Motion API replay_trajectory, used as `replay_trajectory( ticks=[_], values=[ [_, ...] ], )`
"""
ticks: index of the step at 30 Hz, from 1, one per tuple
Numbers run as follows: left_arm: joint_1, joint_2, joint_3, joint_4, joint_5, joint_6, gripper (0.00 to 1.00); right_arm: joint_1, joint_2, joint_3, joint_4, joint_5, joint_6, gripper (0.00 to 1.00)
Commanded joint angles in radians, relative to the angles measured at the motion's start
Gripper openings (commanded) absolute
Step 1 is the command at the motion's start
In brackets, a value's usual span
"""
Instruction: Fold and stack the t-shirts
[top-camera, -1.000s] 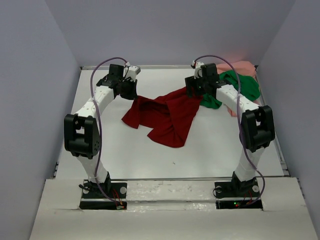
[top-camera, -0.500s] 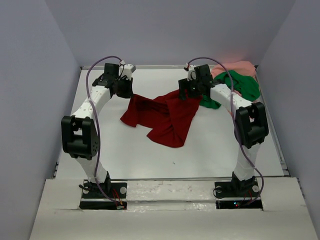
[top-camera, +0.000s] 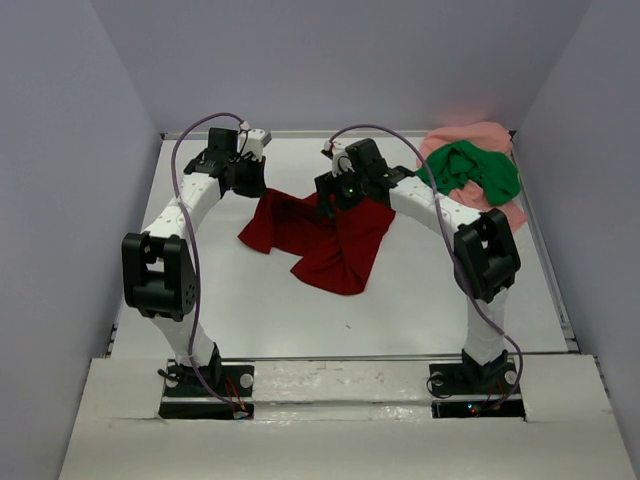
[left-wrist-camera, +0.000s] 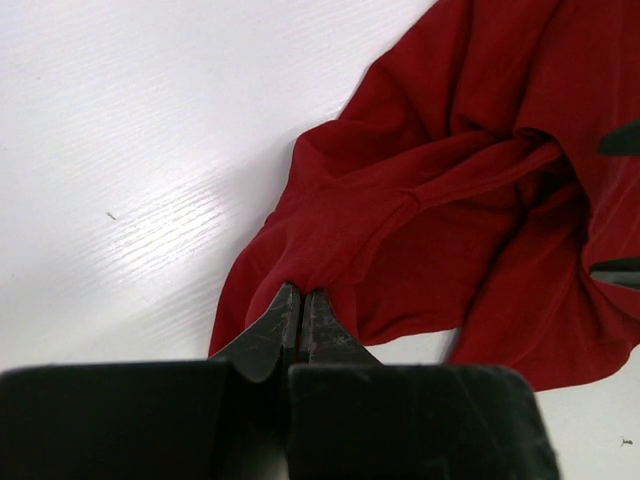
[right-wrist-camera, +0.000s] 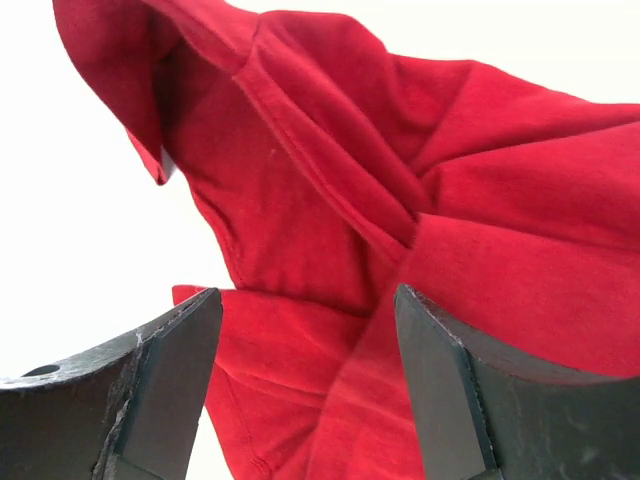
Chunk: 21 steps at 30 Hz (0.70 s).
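The dark red t-shirt (top-camera: 330, 240) lies crumpled in the middle of the table (top-camera: 200, 290). My left gripper (top-camera: 254, 184) is shut on the shirt's left edge, and the left wrist view shows its tips (left-wrist-camera: 300, 296) pinching a fold of the red cloth (left-wrist-camera: 450, 180). Above the shirt's upper middle hovers my right gripper (top-camera: 335, 196), open. In the right wrist view its jaws (right-wrist-camera: 305, 300) stand wide apart with the red cloth (right-wrist-camera: 400, 200) showing between them. The bright green t-shirt (top-camera: 478, 166) sits bunched on the pale pink t-shirt (top-camera: 468, 135) at the far right corner.
Grey walls close the table in on the left, back and right. The pile of green and pink cloth fills the back right corner. A raised white ledge (top-camera: 340, 385) with both arm bases runs along the near edge.
My right arm has swung left, from beside the green shirt to above the red one, its jaws staying open. The left gripper keeps its hold, and the red shirt has shifted slightly left.
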Motion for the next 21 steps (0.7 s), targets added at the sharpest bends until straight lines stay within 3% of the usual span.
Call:
replay_trajectory(
  ticks=[1,10,21],
  values=[
    [0.006,-0.065,-0.006,0.014,0.023,-0.008,0.00,0.009,0.036,0.058,-0.027,0.048,0.006,0.75],
    [0.006,-0.065,-0.001,0.009,0.025,-0.011,0.00,0.009,0.043,0.057,-0.090,0.249,-0.030,0.73],
    [0.006,-0.083,0.002,0.005,0.020,-0.014,0.00,0.009,0.054,0.049,-0.095,0.294,-0.031,0.65]
  ],
)
